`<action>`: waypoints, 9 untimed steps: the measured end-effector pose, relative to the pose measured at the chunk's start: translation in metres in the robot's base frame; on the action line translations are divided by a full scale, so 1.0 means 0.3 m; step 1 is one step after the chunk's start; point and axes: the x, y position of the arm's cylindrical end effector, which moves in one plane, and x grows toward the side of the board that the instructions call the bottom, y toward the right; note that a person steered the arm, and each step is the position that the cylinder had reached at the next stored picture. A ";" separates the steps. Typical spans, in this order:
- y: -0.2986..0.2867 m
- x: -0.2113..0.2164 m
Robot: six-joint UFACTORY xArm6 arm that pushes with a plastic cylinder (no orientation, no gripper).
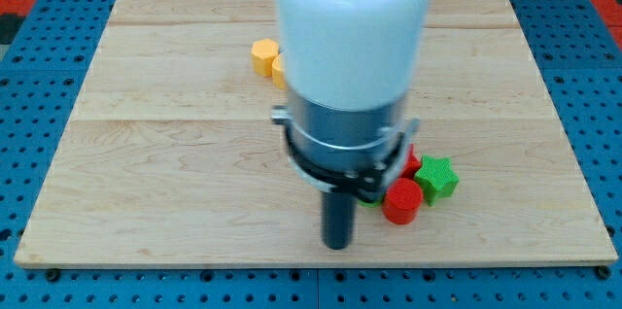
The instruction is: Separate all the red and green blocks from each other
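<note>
A pale wooden board (175,202) lies on a blue perforated table (39,17), and the arm's white and grey body (350,66) fills the middle of the view. Near the board's lower right a red cylinder (401,201) stands, and I take it as the landmark. A green star-shaped block (438,177) sits just to the view's right of the cylinder and slightly above it, touching or very nearly touching. A second red block (412,162) shows only as a small piece above the cylinder, half hidden behind the arm, and its shape cannot be made out; it lies close beside the green star's left side. A sliver of green peeks out at the cylinder's left edge under the arm, too hidden to name. My tip (336,246) rests on the board to the left of the cylinder and a little below it, near but apart, touching no block; it is a plain rod with nothing to open or close. Two orange-yellow blocks (264,56) lie well above the cylinder and to the left, side by side, the right one partly covered by the arm.
</note>
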 end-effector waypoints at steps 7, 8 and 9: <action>0.102 -0.231; 0.105 -0.298; 0.125 -0.373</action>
